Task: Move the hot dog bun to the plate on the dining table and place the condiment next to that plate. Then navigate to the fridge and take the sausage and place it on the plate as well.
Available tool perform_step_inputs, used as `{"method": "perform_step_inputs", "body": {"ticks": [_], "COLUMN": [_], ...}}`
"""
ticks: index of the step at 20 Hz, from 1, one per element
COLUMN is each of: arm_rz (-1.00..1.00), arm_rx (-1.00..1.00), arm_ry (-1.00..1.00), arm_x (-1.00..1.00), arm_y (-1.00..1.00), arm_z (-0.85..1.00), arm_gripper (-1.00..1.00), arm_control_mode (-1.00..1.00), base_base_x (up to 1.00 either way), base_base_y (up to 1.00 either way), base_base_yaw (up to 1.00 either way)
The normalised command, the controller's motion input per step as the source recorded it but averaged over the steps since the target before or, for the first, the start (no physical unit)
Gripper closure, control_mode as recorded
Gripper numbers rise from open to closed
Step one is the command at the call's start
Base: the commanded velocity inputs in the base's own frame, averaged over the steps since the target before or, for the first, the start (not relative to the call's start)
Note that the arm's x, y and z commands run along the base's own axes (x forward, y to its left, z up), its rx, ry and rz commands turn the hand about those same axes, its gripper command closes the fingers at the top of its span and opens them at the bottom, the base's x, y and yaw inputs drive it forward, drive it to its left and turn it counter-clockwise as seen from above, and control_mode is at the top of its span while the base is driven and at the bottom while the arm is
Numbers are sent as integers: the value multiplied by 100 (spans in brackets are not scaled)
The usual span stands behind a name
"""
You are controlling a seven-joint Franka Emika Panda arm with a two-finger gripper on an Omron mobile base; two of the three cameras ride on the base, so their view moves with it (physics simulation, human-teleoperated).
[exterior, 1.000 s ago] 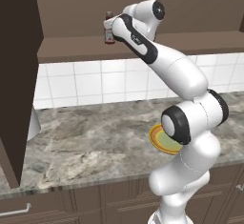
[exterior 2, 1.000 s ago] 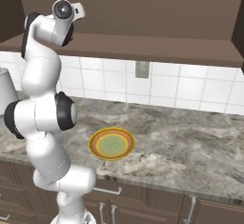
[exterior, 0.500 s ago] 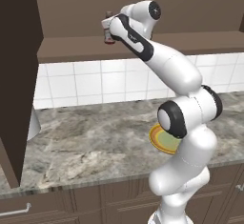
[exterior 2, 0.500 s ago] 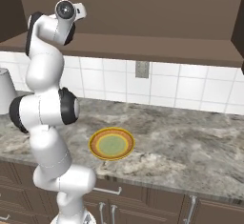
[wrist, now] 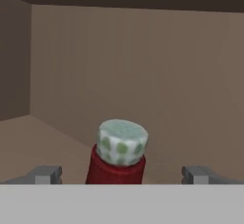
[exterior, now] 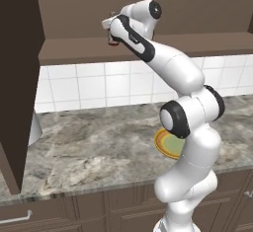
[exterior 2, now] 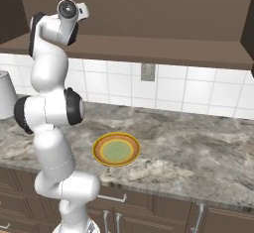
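Claw point(wrist: 122, 174) spread wide, nothing pinched; the two tips stand either side of the ketchup point(wrist: 117, 157), apart from it. Ketchup stands upright on the floor of the open upper cabinet, above the counter point(exterior: 99, 147); its pale cap faces the hand camera, red body below it. In the left base view the claw point(exterior: 111, 32) is at cabinet height with a bit of red showing at it.

Step in hand looks like the grab of the ketchup. To do it well: keep the bottle centred between the tips, push in further so the tips reach the red body rather than the cap, stay level with the cabinet floor, then close. Risk: nudging the bottle over or toward the cabinet's back wall.

Yellow plate point(exterior 2: 116, 149) on the counter below the cabinet is not the target plate.

Writing: none readable; cap has greenish dots, label not visible.
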Motion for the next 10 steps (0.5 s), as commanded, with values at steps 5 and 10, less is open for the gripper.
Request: {"method": "perform_step_inputs", "body": {"ticks": [5,10], "arm_rz": [0,0], "arm_rx": [0,-1], "arm_ry": [2,3], "arm_x": [10,2], "arm_y": [7,6], "arm_z": [-6,-4], "arm_gripper": [100,100], "arm_control_mode": [-100,-100], "base_base_x": [0,0], "base_base_y": [0,0], "base_base_yaw": [0,0]}}
